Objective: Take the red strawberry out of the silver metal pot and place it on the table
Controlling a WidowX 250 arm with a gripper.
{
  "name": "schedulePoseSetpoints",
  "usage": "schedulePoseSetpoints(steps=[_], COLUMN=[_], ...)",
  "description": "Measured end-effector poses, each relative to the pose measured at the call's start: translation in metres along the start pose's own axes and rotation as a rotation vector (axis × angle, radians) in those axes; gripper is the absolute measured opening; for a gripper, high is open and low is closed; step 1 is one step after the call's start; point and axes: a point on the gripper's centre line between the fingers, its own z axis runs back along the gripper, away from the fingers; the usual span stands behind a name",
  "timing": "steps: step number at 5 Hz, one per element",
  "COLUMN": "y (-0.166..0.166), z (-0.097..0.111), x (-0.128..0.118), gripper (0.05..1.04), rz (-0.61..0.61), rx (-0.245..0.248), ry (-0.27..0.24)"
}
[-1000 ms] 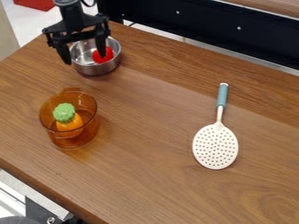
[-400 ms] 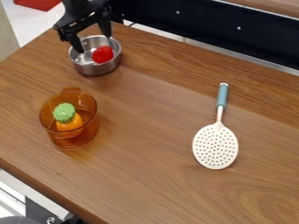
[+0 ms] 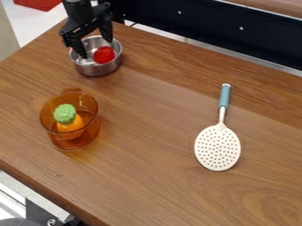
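Over the metal bowl (image 3: 99, 70): gripper (image 3: 96, 48), black, hanging from the arm (image 3: 77, 8), tips pointing down toward the bowl's opening.
Fingers (image 3: 107, 31): spread apart; one toward the bowl's left side, the other toward its back right; contact with the bowl, cannot tell.
Nearest to gripper: red ball (image 3: 103, 54), bumpy, sitting inside the bowl toward its right side, just beside the tips.
Bowl: round, shiny, upright, open at the top, near the far left edge of the table (image 3: 153, 176).
Orange pot (image 3: 88, 138): see-through, with a small handle; below the bowl and a little to its left, well apart from it.
Inside the pot: orange toy vegetable (image 3: 70, 125) with a knobbly green top (image 3: 65, 113).
Skimmer (image 3: 217, 148): flat on the wood, to the right of the bowl and lower in view; white head full of small holes nearer the camera, blue-grey handle (image 3: 224, 96) pointing away.
Behind the bowl: long dark panel (image 3: 206, 26), running off to its right.
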Motion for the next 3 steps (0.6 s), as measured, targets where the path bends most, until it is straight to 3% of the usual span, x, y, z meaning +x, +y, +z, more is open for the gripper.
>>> schedulePoseSetpoints(steps=[3], y=[-0.005], z=[-0.017], x=[-0.009], gripper=[1.0], rz=[0.0], rx=[0.025], ry=[0.007])
